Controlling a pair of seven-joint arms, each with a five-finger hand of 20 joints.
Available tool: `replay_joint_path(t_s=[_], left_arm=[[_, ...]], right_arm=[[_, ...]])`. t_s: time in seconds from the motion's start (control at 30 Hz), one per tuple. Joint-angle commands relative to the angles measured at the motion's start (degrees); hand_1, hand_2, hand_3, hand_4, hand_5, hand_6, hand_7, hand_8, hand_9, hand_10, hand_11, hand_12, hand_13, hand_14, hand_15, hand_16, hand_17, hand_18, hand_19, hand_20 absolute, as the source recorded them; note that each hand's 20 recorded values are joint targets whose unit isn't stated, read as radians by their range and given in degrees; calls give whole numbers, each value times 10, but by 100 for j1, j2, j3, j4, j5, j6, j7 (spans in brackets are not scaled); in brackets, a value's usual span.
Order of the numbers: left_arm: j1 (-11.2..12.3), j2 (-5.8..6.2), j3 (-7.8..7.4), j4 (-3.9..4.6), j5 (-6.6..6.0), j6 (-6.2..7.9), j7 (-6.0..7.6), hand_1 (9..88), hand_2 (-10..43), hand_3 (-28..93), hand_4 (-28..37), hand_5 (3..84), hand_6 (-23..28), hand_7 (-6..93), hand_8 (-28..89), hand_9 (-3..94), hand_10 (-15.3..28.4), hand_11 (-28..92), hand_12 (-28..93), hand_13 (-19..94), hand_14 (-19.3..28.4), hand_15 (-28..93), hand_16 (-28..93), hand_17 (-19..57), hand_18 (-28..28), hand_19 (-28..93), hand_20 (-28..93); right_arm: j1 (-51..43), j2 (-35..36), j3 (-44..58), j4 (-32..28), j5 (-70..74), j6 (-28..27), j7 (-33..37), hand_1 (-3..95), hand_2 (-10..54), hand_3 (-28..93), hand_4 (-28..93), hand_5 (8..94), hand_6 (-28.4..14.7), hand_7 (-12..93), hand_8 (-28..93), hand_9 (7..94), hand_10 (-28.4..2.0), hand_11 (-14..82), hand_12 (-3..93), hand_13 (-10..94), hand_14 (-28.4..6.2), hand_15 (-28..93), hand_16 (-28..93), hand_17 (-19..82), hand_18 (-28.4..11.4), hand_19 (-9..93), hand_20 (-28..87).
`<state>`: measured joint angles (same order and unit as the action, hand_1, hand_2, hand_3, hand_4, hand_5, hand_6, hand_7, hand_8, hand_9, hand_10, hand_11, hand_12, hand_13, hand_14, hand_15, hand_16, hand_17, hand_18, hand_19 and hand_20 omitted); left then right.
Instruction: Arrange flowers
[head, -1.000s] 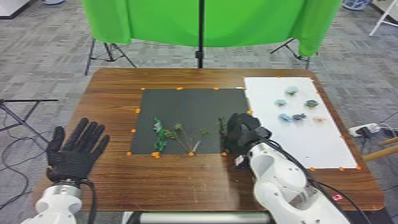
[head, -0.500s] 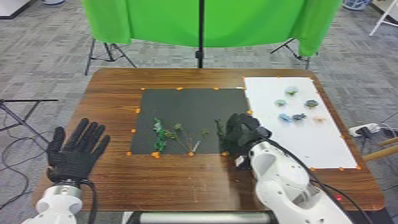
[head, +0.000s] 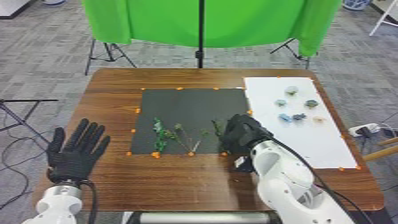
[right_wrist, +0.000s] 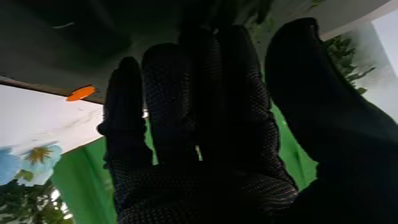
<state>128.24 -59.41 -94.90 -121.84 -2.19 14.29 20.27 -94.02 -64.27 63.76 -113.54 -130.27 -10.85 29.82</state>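
Leafy sprig (head: 217, 126): its top had tipped a little farther left since the earlier head frames, and the right hand (head: 238, 135) had shifted slightly left too.
Sprig's place: on the right part of the black mat (head: 191, 107), just beside the right hand.
Handling: probably light, with a bendy stalk and soft leaves that could crush or snag; best pinched low on the bare stalk, gently, to spare the foliage.
Right hand: fingers straight, thumb held apart; whether it touched the sprig could not be told.
Other greenery: leafy stems (head: 160, 135) lay on the mat's left and middle, near enough to catch on a sprig dragged low.
Mat edge: orange tabs (right_wrist: 81, 93) marked it; a trailing stalk might have caught there.
White sheet: right of the mat, the sheet (head: 302, 145) bore flower heads (head: 291, 91), worth steering round.
Room: the mat's far part seemed the easier way out, after a lift.
Left hand: this hand (head: 73, 160) was spread and relaxed over the desk (head: 160, 185), well apart from the sprig.
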Motion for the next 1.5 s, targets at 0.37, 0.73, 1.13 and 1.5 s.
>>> replay_joint_path(t_s=[0.37, 0.73, 1.13, 1.5], left_arm=[[96, -78, 10, 12, -29, -4, 4, 263, 100, 688, -283, 443, 84, 111, -97, 391, 141, 169, 99, 317, 129, 205, -21, -60, 131, 319, 119], [101, -54, -26, 8, -46, 20, 11, 261, 100, 688, -283, 442, 83, 110, -97, 391, 142, 169, 99, 316, 130, 205, -21, -57, 134, 339, 130], [53, -47, 3, 29, -27, 23, -22, 260, 101, 687, -283, 442, 83, 110, -97, 390, 142, 169, 99, 317, 129, 206, -21, -59, 134, 335, 128], [12, -81, 61, 47, -34, 25, -31, 261, 101, 687, -283, 443, 83, 111, -98, 391, 142, 170, 99, 317, 129, 206, -21, -59, 134, 335, 129]], right_arm=[[-329, -100, 873, -800, 439, 358, 696, 402, -95, 696, -283, 649, -30, 213, -132, 631, -173, 348, 245, 560, -145, 732, 272, 261, -239, 781, 371], [-360, 332, 2077, -149, -530, 338, -171, 469, -95, 700, -282, 553, -17, 165, -124, 525, -135, 144, 170, 503, -120, 639, 240, 224, -207, 760, 386], [-39, 451, 1748, 655, -1117, 308, -447, 528, -95, 643, -283, 562, -2, 142, -120, 536, -101, 101, 160, 534, -105, 607, 235, 225, -199, 746, 400], [413, 415, 1148, 1418, -1631, 663, -391, 648, -95, 547, -283, 664, 27, 167, -124, 709, -96, 146, 268, 587, -102, 750, 343, 281, -196, 804, 489]])
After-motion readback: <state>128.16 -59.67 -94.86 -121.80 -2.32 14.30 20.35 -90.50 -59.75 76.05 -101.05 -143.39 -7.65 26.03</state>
